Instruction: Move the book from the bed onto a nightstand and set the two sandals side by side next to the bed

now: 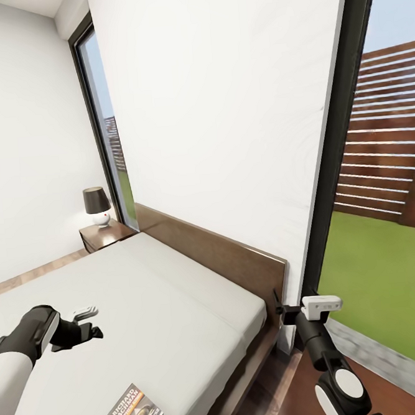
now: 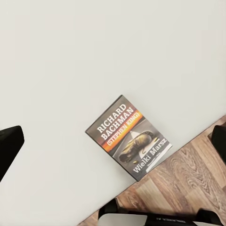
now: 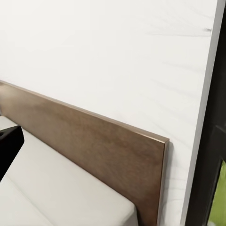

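1. Bedroom wall (image 1: 224,106): plain white, flat and matt, running from upper centre down to the headboard. Tall dark-framed windows stand at upper left and along the right edge; the right one shows grass and a slatted fence.
2. Bed (image 1: 146,299): wide and low, filling the lower left half of the head view. The mattress is smooth light grey; the frame and slab headboard (image 3: 94,141) are brown wood with visible grain and square edges. Most of the mattress surface lies bare.
3. Floor (image 2: 188,179): brown wood planks, seen past the mattress edge in the left wrist view and at lower centre of the head view.
4. Nightstand (image 1: 103,235): small, dark glossy wood, at left centre beside the far end of the headboard, carrying a lamp (image 1: 97,207) with a dark shade and white round base.
5. Left gripper (image 1: 85,323): black, at lower left, held above the mattress on a bent arm; fingers parted, holding nothing.
6. Right gripper (image 1: 284,310): at lower right, on an arm rising from the bottom edge, just beside the near end of the headboard; whether it is parted or closed cannot be told.
7. Book (image 1: 134,413): thin rectangular paperback, dark cover with orange band, lying flat at bottom centre, near the mattress edge, well apart from both grippers.
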